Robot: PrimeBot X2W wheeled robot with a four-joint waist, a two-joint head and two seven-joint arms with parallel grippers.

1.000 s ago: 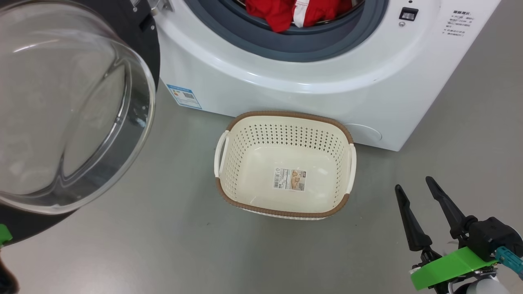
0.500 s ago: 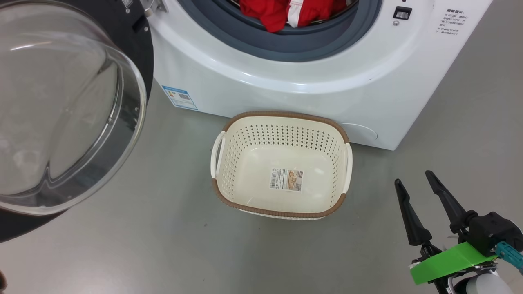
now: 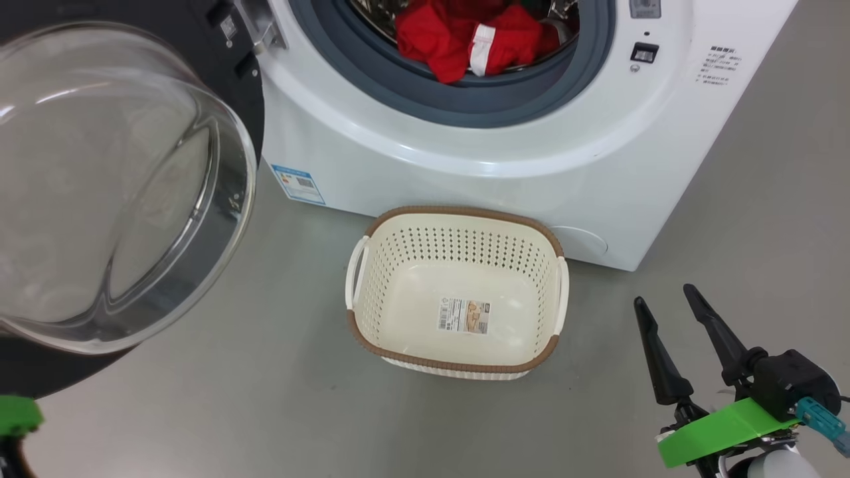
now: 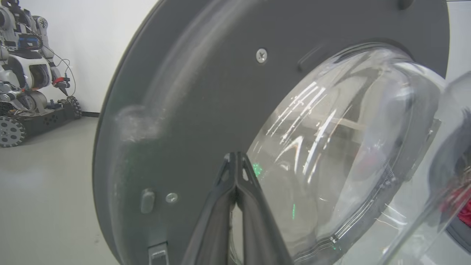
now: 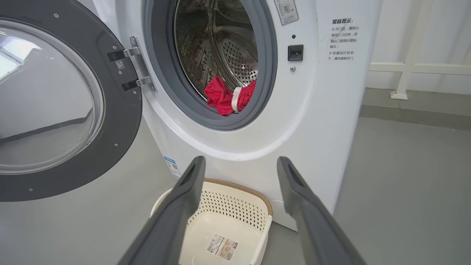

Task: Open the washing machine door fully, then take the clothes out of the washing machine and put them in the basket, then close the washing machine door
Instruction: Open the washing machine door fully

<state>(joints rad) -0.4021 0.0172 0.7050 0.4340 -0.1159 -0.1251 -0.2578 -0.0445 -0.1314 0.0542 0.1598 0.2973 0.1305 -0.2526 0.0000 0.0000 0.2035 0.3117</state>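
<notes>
The washing machine (image 3: 465,153) stands with its door (image 3: 113,192) swung out to the left, glass bowl bulging toward me. Red and white clothes (image 3: 458,40) lie at the front of the steel drum; in the right wrist view these clothes (image 5: 220,97) rest against the grey seal. The cream basket (image 3: 458,219) sits on the floor against the machine's front, holding nothing but its paper label. My right gripper (image 3: 664,295) hovers open, right of the basket and over the floor. My left gripper (image 4: 235,156) is shut, its tips close to the door's dark inner face (image 4: 206,92) beside the glass.
Grey floor surrounds the basket on the left, front and right. Another wheeled robot (image 4: 25,73) is parked by the far wall. A white railing (image 5: 415,66) runs behind the machine on its right. A green part of my left wrist (image 3: 16,415) shows under the door.
The head camera has shifted, so more of the drum and clothes shows now. The right gripper stays open in the same place. The green left wrist part is back at the lower left.
</notes>
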